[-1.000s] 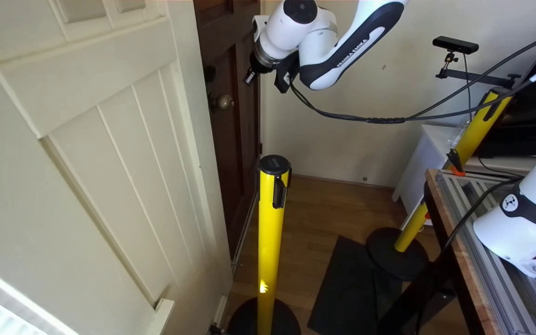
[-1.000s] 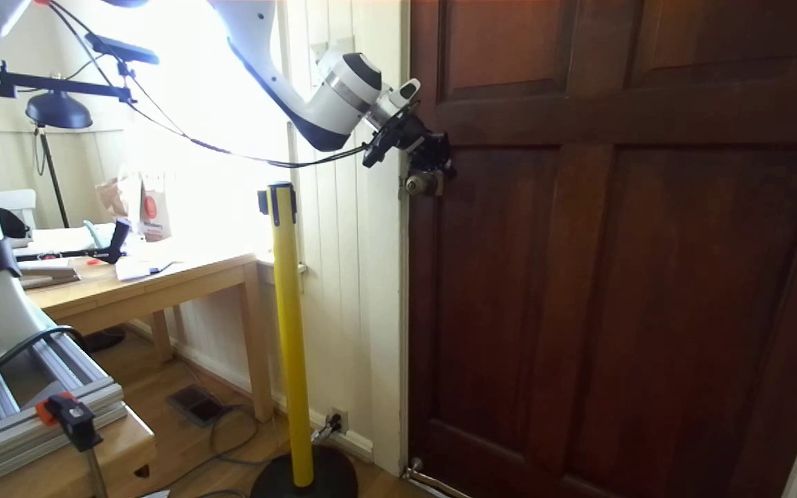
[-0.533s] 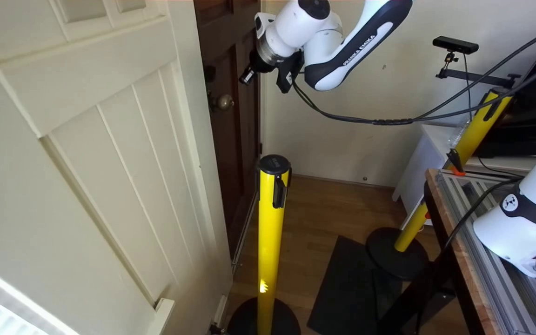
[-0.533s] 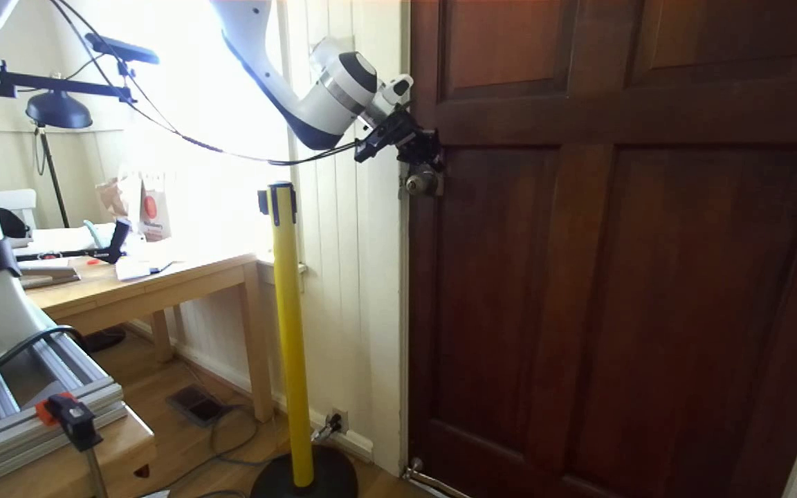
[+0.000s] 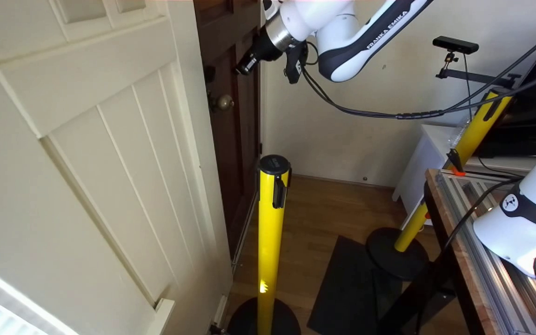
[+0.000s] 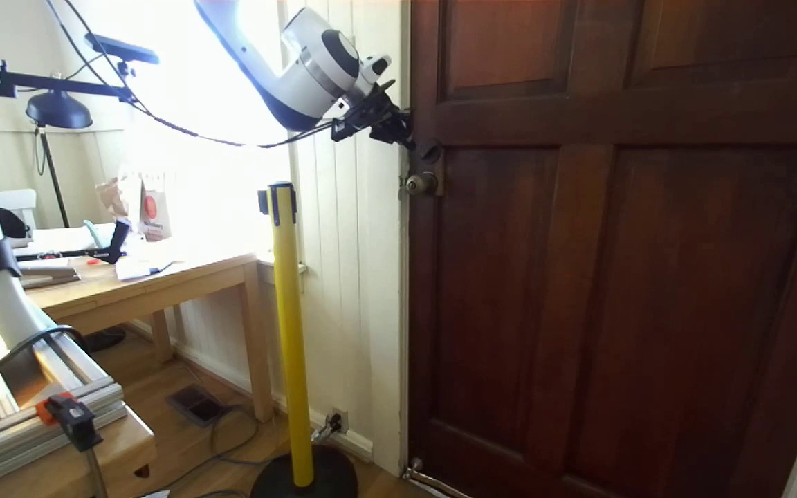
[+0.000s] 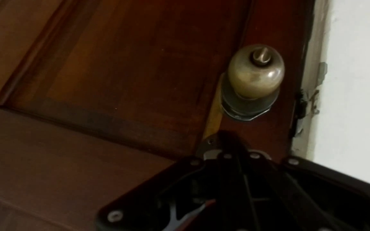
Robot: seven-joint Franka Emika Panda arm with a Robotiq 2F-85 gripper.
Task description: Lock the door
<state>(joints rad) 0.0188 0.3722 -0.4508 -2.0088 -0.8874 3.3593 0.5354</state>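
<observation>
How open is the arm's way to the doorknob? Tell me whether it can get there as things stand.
Likely yes: in the wrist view, the doorknob stands uncovered ahead of the gripper. The shut gripper would probably have to open first to grasp it.

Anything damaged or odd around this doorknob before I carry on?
Yes. Beside the knob, the white door frame has a rough, chipped-looking edge. A paler strip also shows along the round plate behind the knob, unlike the darker door around it.
</observation>
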